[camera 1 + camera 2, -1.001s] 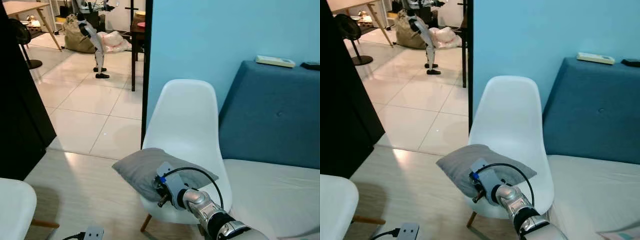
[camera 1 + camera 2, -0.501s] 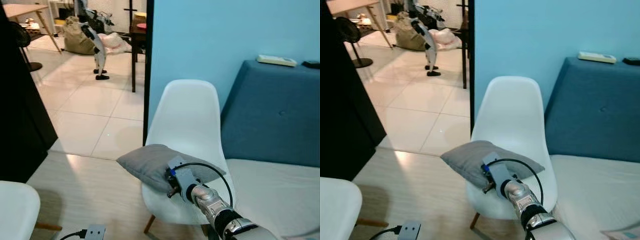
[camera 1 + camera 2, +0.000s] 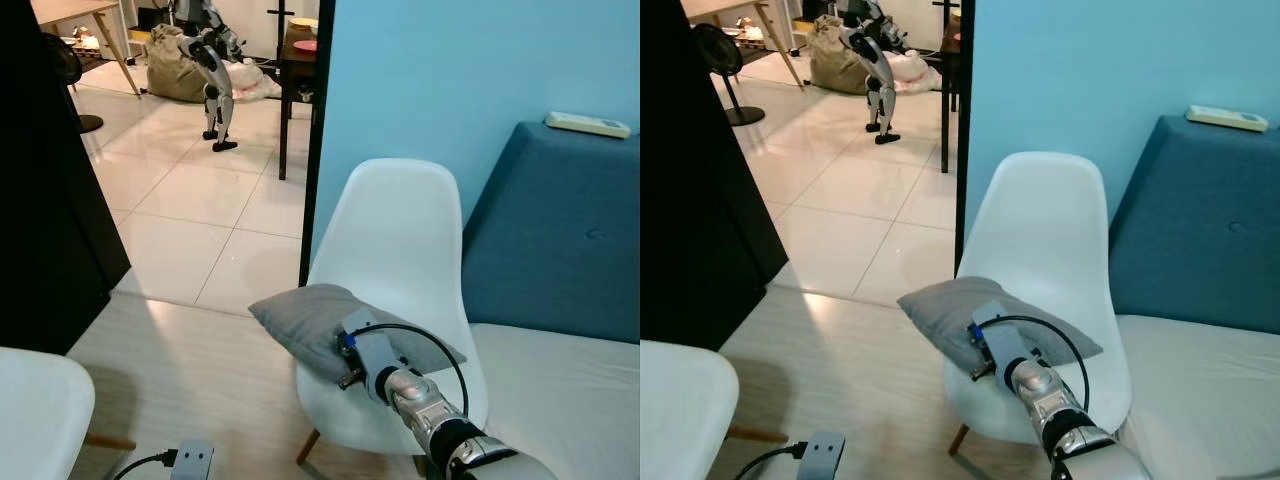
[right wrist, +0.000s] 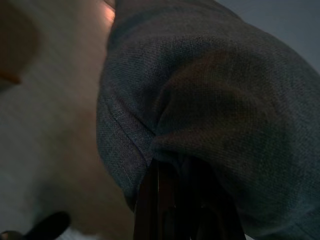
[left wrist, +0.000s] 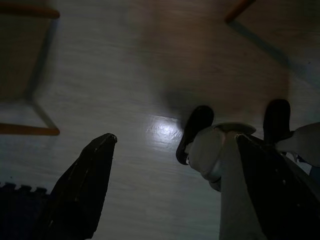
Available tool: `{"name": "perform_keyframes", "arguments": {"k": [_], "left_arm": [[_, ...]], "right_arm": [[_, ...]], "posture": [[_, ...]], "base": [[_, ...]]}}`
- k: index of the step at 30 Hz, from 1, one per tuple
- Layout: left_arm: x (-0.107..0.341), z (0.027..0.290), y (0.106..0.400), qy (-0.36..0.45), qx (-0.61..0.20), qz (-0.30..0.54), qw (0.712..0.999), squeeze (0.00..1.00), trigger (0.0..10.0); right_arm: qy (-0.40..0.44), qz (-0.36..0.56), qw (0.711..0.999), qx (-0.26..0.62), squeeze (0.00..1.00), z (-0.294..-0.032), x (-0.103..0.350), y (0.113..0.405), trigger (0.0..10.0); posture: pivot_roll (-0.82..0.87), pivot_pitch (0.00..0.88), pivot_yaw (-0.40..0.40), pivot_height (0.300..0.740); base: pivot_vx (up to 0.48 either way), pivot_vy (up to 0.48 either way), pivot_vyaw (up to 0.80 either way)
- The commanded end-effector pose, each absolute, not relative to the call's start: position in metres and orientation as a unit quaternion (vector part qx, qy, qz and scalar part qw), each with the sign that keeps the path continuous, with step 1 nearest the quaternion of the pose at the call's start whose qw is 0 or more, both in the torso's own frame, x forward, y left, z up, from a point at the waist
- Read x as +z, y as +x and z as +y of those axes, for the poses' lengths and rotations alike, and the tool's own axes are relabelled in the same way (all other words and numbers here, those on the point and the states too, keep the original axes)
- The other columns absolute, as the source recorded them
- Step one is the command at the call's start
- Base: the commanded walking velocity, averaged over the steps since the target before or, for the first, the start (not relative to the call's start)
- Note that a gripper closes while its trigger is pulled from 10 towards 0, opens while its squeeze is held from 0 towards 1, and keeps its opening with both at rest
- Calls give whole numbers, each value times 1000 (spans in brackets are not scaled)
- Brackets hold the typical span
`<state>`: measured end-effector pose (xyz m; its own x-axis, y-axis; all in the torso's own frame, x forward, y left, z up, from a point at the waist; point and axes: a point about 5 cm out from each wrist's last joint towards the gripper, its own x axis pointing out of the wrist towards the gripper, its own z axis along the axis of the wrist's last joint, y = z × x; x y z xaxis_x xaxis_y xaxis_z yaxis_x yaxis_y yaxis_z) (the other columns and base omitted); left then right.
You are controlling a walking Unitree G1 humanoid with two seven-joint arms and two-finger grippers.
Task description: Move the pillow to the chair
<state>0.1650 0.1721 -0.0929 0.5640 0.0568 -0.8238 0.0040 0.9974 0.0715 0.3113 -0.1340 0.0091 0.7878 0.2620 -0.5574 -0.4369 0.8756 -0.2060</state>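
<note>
While my right gripper pinches a fold of the grey pillow, that pillow lies on the seat of the white chair, its left corner jutting out past the seat's front-left edge over the wooden floor. No writing or label can be read on anything here; a pale remote on top of the blue sofa back is too small to show markings.

To the chair's right the sofa's pale cushion sits just beside the seat. To its left the wood floor runs open toward a second white chair at the near left corner, with the grey mount of my left gripper and its cable held above it. Behind the chair stands a light blue wall, whose dark edge meets a tiled room where another robot's legs stand well away.

From my right wrist I see the cloth bunched over my black fingers, which are pressed together on it. My left gripper hangs idle with fingers spread above dim floor, beside my own black feet.
</note>
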Motion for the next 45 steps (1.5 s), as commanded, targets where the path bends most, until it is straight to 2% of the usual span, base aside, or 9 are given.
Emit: {"name": "perform_keyframes", "arguments": {"k": [1,8,15,21,32,45], "left_arm": [[-94,169,164,30,7,469,882,0,10000],[-94,168,163,30,3,470,882,0,10000],[-93,170,165,23,11,470,882,0,10000],[-93,170,166,27,13,468,883,0,10000],[-92,168,167,12,12,466,885,0,10000],[-92,167,167,18,0,464,886,0,10000]], "right_arm": [[-180,260,935,159,0,-143,15,318,10000],[-179,264,937,144,0,-148,14,317,10000],[-174,271,937,136,0,-151,10,314,10000],[-174,275,937,125,0,-152,9,313,10000],[-170,272,941,107,0,-155,11,315,10000],[-182,316,930,43,0,-175,2,307,10000]], "posture": [[29,0,-75,740],[30,0,-77,740],[32,0,-78,740],[30,0,-76,740],[33,0,-73,740],[32,0,-62,740]], "base": [[0,0,781],[0,0,781],[0,-454,781],[0,0,735],[0,0,0],[0,0,0]]}}
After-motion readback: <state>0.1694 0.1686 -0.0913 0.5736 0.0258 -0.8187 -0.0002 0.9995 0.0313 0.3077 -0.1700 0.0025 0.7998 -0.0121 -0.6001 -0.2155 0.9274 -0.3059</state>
